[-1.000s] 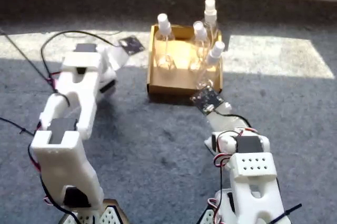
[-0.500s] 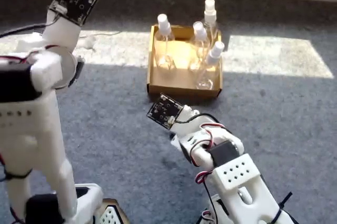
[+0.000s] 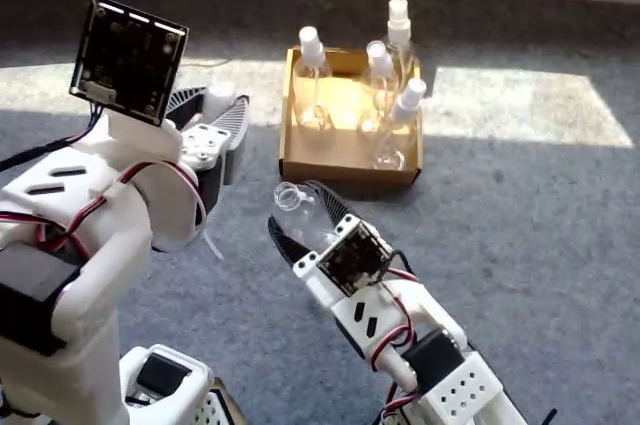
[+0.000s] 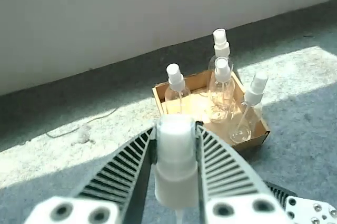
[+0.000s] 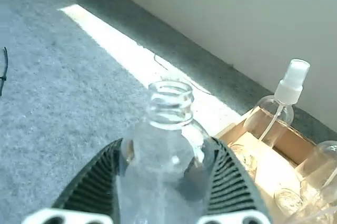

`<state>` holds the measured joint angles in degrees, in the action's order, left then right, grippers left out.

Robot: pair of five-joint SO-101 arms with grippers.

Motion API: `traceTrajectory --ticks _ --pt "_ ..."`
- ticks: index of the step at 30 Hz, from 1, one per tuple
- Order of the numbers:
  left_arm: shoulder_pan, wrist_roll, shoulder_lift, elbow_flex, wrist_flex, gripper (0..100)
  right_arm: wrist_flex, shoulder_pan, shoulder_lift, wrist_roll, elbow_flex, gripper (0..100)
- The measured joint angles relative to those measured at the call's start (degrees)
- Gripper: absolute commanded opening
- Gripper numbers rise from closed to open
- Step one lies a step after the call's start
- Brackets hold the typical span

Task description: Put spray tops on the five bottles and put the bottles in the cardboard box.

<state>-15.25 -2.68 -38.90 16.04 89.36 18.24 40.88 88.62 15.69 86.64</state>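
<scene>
Cardboard box (image 3: 345, 173): shallow, open-topped, set on grey carpet (image 3: 520, 235) close to a pale wall (image 4: 105, 18), partly in a band of sunlight.

Capped bottles (image 3: 313, 85): four, clear, each with a white spray top already on. Three inside the box, among them a leaning bottle (image 3: 396, 131) tilted at the front corner. Rear bottle (image 3: 399, 40) at the box's back edge; cannot tell whether inside the rim or just behind it.

Open bottle (image 5: 166, 145): clear, no top on, neck bare. Held off the carpet just in front of the box's front wall. Body pinched between the two ribbed black fingers of the right pincer (image 5: 167, 147), neck sticking out beyond the fingertips. Seen from above at (image 3: 298, 207), with the right pincer (image 3: 295, 209) clamped on it.

Spray top (image 4: 175, 166): white, the one not yet on a bottle. Gripped between the fingers of the left pincer (image 4: 176, 129), cap end level with the fingertips. Held to the side of the box, apart from it and apart from the open bottle. Left pincer from above at (image 3: 212, 107), clamped on the top.

Thin cable (image 4: 79, 129): lying on the sunlit carpet beside the box.
</scene>
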Motion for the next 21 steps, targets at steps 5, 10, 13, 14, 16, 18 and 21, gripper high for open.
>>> traceTrajectory --ticks 5,10,13,14,16,18,21 --pt "-3.4 -1.2 -0.4 0.0 -7.2 0 0.0 0.1 8.1 -3.3 4.4 0.4" --pt "-6.7 -1.2 -0.8 -3.2 -16.0 0 4.8 0.1 12.7 -3.7 4.5 0.4" --pt "-8.7 -1.1 -0.4 -10.5 -25.0 0 5.5 0.1 14.0 -3.7 4.5 0.4" --pt "-9.6 -0.3 -0.3 -13.2 -27.9 0 5.5 0.1 14.2 -3.7 4.5 0.4" --pt "-11.6 1.8 -0.2 -18.2 -32.7 0 5.5 0.0 14.2 -3.7 4.5 0.4" --pt "-13.3 3.0 -0.2 -20.6 -35.2 0 5.5 0.0 14.2 -3.7 4.5 0.4" --pt "-13.7 3.4 -0.3 -21.1 -36.3 0 5.5 0.0 14.2 -3.7 4.5 0.4"
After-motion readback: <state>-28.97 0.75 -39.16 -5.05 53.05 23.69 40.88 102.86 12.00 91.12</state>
